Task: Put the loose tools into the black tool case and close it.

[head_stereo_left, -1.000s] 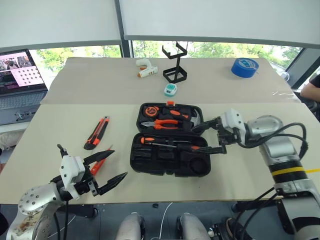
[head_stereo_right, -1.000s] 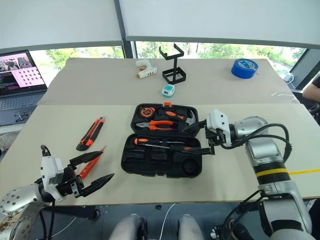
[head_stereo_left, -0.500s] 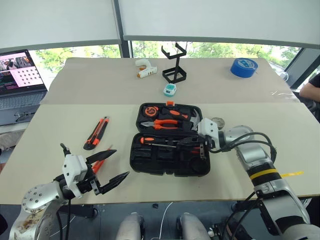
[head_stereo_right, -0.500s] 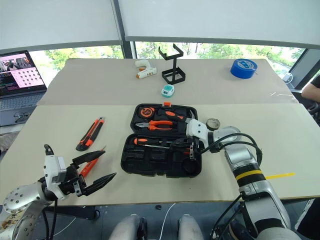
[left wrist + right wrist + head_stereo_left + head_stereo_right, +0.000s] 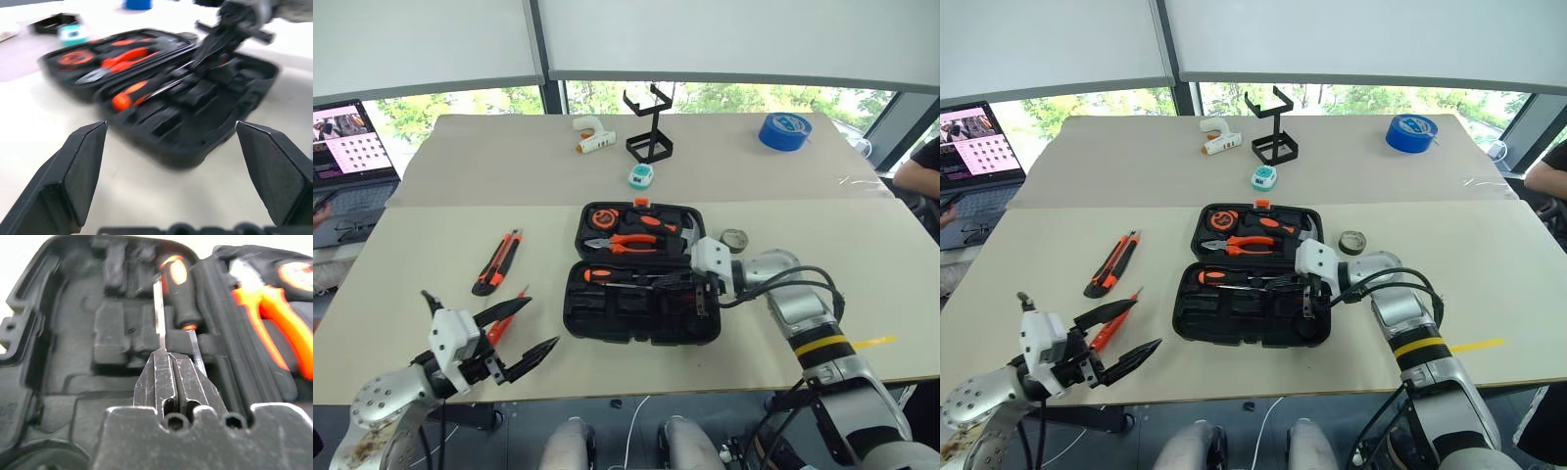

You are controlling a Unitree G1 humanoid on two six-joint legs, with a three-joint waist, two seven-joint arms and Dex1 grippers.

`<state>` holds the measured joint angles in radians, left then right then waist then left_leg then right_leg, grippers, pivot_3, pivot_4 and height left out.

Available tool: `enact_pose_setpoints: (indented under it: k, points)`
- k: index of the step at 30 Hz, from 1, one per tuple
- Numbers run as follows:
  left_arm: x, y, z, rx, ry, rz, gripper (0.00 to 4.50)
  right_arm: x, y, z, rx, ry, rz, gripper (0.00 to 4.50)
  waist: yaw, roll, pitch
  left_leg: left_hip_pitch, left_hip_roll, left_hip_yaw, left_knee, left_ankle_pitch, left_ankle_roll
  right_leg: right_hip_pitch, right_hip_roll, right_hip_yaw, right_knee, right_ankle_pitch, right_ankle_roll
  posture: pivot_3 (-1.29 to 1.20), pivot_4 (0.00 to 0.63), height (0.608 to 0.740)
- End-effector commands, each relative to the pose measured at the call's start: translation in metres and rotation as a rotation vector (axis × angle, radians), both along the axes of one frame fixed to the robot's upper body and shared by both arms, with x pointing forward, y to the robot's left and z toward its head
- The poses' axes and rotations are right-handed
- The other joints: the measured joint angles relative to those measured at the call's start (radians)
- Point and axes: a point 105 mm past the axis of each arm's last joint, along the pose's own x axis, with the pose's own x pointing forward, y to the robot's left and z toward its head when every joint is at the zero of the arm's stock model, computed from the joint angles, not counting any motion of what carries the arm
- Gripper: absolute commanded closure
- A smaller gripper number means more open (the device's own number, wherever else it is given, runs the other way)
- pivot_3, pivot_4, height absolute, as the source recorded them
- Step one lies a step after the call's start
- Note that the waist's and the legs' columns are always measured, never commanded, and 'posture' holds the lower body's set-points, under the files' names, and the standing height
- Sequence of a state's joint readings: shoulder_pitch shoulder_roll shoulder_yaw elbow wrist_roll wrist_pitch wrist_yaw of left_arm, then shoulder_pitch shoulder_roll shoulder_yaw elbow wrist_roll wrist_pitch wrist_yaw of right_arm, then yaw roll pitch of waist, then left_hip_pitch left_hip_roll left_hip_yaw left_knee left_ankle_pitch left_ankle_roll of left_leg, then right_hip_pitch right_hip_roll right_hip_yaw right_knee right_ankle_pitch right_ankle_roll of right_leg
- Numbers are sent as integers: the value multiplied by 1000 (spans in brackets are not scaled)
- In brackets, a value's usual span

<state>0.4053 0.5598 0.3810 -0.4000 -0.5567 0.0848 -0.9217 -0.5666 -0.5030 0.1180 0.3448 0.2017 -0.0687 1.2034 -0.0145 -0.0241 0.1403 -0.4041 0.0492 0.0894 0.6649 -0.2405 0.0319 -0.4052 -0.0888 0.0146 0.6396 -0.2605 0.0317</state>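
The black tool case point(image 5: 590, 315) lies open at the table's middle. Its far half holds pliers, a hammer and a tape measure. A black-and-orange screwdriver point(image 5: 604, 275) lies in the near half, with a second bare shaft point(image 5: 159, 313) beside it. My right gripper point(image 5: 697, 289) is shut over that half, its fingertips point(image 5: 166, 362) right at the second shaft; whether they pinch it I cannot tell. The dark grey tape roll point(image 5: 735, 239) sits just right of the case. The utility knife point(image 5: 499, 262) and slim orange tester pen point(image 5: 505, 321) lie to the left. My left gripper point(image 5: 544, 321) hangs open beside the pen.
At the back stand a black wire stand point(image 5: 649, 125), a white glue gun point(image 5: 588, 135), a small teal device point(image 5: 641, 177) and a blue tape roll point(image 5: 784, 130). A laptop point(image 5: 347, 147) sits at the far left. A person's arm point(image 5: 920, 166) shows at the right edge.
My right gripper has shut and swung left from the case's right edge to over its near half, uncovering the grey tape roll. My left gripper has drifted slightly left, still open.
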Motion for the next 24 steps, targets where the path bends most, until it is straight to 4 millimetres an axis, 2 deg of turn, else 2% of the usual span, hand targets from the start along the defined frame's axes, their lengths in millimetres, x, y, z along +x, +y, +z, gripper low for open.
enact_pose_setpoints:
  k: [1, 4, 9, 11, 12, 15, 17, 21, 24]
  points:
    - [-18, 48, 3, -23, 2, 206, 0, -14, -39, 40, 164, -112, -36, 3413, 1, 0, 0, 0, 0, 0, 0, 0, 0, 0, 0, 0, 0, 0, 0, 0, 150, 740]
    - [-40, 85, -5, -22, 53, 369, 0, -29, -65, 43, 222, -127, -77, 2358, 4, -1, 0, 0, 0, 0, 0, -1, 1, 2, -1, -1, -4, 0, 0, 0, 150, 740]
    - [-74, 142, -20, 2, 122, 611, 0, -52, -99, 26, 215, -152, -166, 693, 2, -1, 0, 1, 0, 0, 0, -1, 1, 3, 0, -2, -6, 0, 0, 0, 150, 740]
    - [-84, 155, -26, -1, 148, 662, 0, -59, -107, 18, 204, -169, -205, 27, 2, -1, 0, 1, 0, 0, 0, -1, 1, 3, 0, -2, -6, 0, 0, 0, 150, 740]
    - [-85, 156, -29, 9, 163, 656, 0, -62, -110, 12, 201, -135, -214, 27, 2, -1, 0, 1, 0, 0, 0, -1, 1, 3, 0, -2, -6, 0, 0, 0, 150, 740]
    - [-73, 150, -22, 4, 153, 602, 0, -75, -108, 2, 206, -43, -146, 27, 4, -2, 0, 1, 0, 1, 0, -1, 1, 3, 0, -2, -6, 0, 0, 0, 150, 740]
    - [-59, 135, -10, -13, 144, 528, 0, -76, -100, 10, 238, -67, -122, 27, 6, -4, 0, 1, 0, 0, 0, -1, 1, 3, 0, -2, -6, 0, 0, 0, 150, 740]
    - [-28, 103, 6, -47, 185, 437, 0, -78, -77, 28, 294, -114, -50, 27, 5, -4, 0, 1, 1, -1, 0, 0, 0, 3, 0, -1, -5, 0, 0, 0, 150, 740]
    - [-6, 67, 10, -76, 263, 333, 0, -80, -59, 36, 323, -129, 13, 27, 3, -4, 0, 1, 1, -1, 0, 0, 0, 3, 0, -1, -4, 0, 0, 0, 150, 740]
